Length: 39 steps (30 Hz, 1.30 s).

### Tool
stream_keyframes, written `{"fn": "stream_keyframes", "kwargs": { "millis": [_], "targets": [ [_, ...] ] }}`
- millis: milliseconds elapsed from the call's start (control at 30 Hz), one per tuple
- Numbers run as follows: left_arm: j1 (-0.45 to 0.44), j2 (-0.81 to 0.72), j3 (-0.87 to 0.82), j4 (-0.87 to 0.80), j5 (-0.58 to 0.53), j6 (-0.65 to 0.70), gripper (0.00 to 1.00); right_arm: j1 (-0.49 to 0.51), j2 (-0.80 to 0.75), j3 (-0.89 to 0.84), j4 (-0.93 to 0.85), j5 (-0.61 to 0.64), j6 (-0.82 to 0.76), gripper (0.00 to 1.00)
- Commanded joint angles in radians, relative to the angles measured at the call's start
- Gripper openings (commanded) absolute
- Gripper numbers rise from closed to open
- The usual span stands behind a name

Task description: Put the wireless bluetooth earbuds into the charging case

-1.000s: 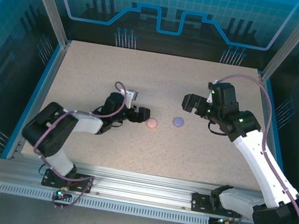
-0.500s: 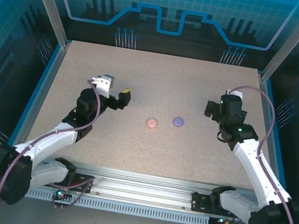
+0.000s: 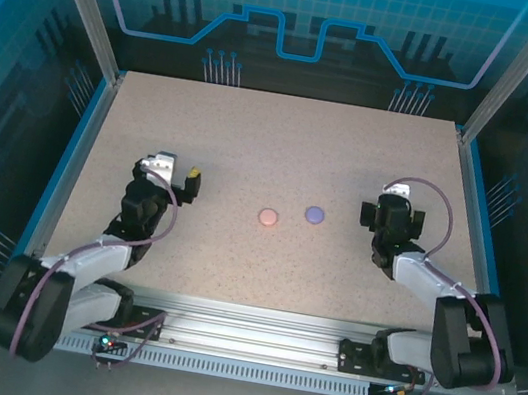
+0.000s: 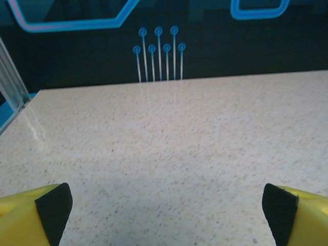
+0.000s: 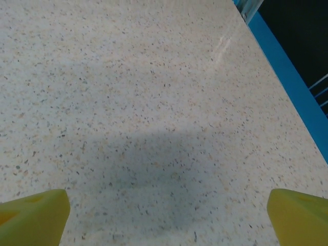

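Left jaws and right jaws gape empty; pink case (image 3: 268,216), purple case (image 3: 315,213) lie mid-frame between them, well apart from both.

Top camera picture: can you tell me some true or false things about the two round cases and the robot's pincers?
1. The pink round case lies left of the purple round case in the top view. True.
2. The two cases touch each other. False: a strip of bare table shows between them.
3. The left pincer is holding the pink round case. False: it is open, grips nothing and sits well away from that case.
4. The right pincer is open. True: its yellow fingers stand far apart in the right wrist view.
5. Both cases lie between the two arms. True.
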Motion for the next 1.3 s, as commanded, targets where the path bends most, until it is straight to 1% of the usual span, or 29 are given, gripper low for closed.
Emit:
{"fn": "stream_keyframes", "kwargs": {
  "millis": [0, 67, 133, 167, 200, 267, 300, 333, 367, 400, 433, 467, 500, 633, 767, 900, 1267],
  "targets": [
    [0.022, 0.127, -0.046, 0.232, 0.017, 0.012, 0.99, -0.017, 0.022, -0.041, 0.224, -0.049, -0.053, 1.0],
    [0.046, 0.209, -0.06, 0.312, 0.042, -0.011, 0.99, -0.027, 0.022, -0.082, 0.326, -0.104, -0.08, 1.0],
    [0.057, 0.289, -0.073, 0.415, 0.057, -0.012, 0.99, -0.048, 0.014, -0.093, 0.339, -0.18, -0.077, 1.0],
    [0.069, 0.324, -0.068, 0.436, 0.078, -0.016, 0.99, -0.06, 0.01, -0.104, 0.356, -0.221, -0.07, 1.0],
    [0.078, 0.352, -0.06, 0.448, 0.095, -0.022, 0.99, -0.078, 0.02, -0.135, 0.421, -0.273, -0.058, 1.0],
    [0.091, 0.404, -0.047, 0.473, 0.119, -0.029, 0.99, -0.104, 0.077, -0.195, 0.589, -0.299, -0.024, 1.0],
    [0.098, 0.428, -0.043, 0.493, 0.144, -0.024, 0.99, -0.12, 0.105, -0.191, 0.605, -0.353, -0.027, 1.0],
    [0.099, 0.427, -0.036, 0.479, 0.138, -0.026, 0.99, -0.124, 0.125, -0.177, 0.594, -0.38, -0.031, 1.0],
    [0.1, 0.413, -0.028, 0.437, 0.136, -0.032, 0.99, -0.129, 0.168, -0.168, 0.62, -0.406, -0.04, 1.0],
    [0.101, 0.417, -0.02, 0.436, 0.135, -0.031, 0.99, -0.136, 0.184, -0.135, 0.589, -0.425, -0.043, 1.0],
    [0.101, 0.419, -0.016, 0.431, 0.13, -0.03, 0.99, -0.143, 0.173, -0.092, 0.475, -0.464, -0.046, 1.0],
    [0.102, 0.412, -0.005, 0.401, 0.125, -0.033, 0.99, -0.144, 0.188, -0.076, 0.473, -0.496, -0.06, 1.0],
    [0.101, 0.408, 0.013, 0.362, 0.121, -0.033, 0.99, -0.143, 0.182, -0.072, 0.449, -0.499, -0.063, 1.0],
    [0.109, 0.404, 0.094, 0.203, 0.097, -0.049, 0.99, -0.135, 0.185, -0.07, 0.452, -0.487, -0.067, 1.0],
    [0.135, 0.4, 0.14, 0.111, 0.07, -0.093, 0.99, -0.131, 0.186, -0.072, 0.457, -0.478, -0.07, 1.0],
    [0.136, 0.405, 0.145, 0.107, 0.096, -0.083, 0.99, -0.131, 0.186, -0.072, 0.459, -0.477, -0.069, 1.0],
    [0.136, 0.404, 0.144, 0.107, 0.098, -0.084, 0.99, -0.131, 0.186, -0.072, 0.457, -0.476, -0.069, 1.0]
  ]
}}
